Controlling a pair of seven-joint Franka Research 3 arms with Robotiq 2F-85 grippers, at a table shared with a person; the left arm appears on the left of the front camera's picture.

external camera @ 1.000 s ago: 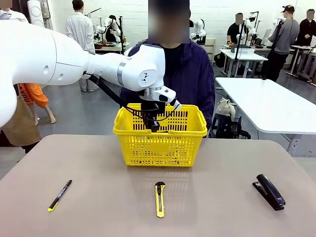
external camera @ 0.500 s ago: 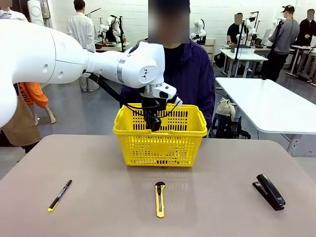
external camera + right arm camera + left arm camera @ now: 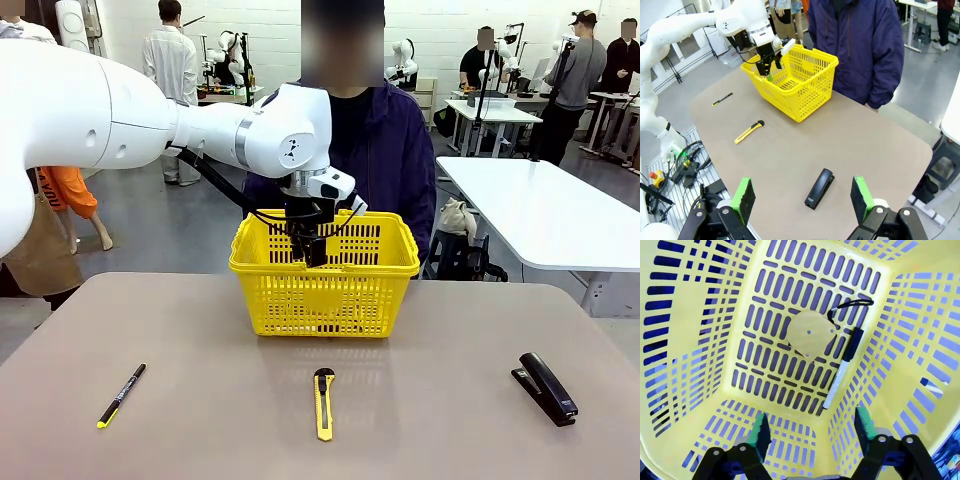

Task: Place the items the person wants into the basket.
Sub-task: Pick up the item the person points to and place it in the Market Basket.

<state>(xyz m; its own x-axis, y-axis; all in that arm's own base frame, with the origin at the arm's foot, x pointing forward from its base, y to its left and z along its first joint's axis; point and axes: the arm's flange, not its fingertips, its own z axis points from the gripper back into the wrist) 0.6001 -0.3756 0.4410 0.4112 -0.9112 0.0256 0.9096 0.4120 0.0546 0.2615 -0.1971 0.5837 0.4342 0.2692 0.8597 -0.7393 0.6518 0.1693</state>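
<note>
The left arm reaches in from the left over the yellow basket [image 3: 322, 298], which stands at the far middle of the tabletop [image 3: 210, 340], just in front of the person [image 3: 392, 150] in a dark navy jacket. The left gripper [image 3: 312, 250] hangs pointing down in the basket's mouth, its jaws spread wide with nothing between them (the left wrist view shows both green pads [image 3: 760, 432] apart above the slotted floor). On that floor lie the round yellow tape measure [image 3: 810, 336], near the middle with a black cord loop at one edge, and the white marker with a black cap [image 3: 840, 372] just beside it, close along one side wall. The yellow-and-black utility knife [image 3: 323, 403] lies on the tabletop on the robot's side of the basket, near the middle, lengthwise towards the basket and well apart from both grippers. A black pen with a yellow tip [image 3: 121, 394] lies towards the near left, and a black stapler [image 3: 545, 388] towards the near right. The right gripper [image 3: 802, 195] hovers high over the tabletop on the robot's side of the stapler, its jaws wide and empty
</note>
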